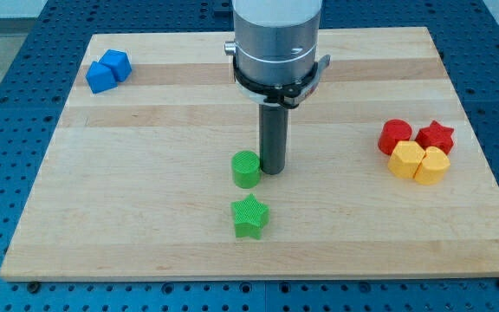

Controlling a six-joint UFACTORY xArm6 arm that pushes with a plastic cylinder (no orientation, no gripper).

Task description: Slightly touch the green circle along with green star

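The green circle [246, 169] sits near the middle of the wooden board. The green star [250, 217] lies just below it toward the view's bottom, with a small gap between the two. My dark rod comes down from the grey arm at the view's top. My tip [273, 171] rests on the board right beside the green circle's right side, touching or almost touching it. The tip is above and to the right of the green star.
Two blue blocks [108, 71] sit together at the board's top left. At the right, a red circle [395, 136], a red star [436, 137] and two yellow blocks [418, 162] form a tight cluster. The board's edge [249, 276] runs along the view's bottom.
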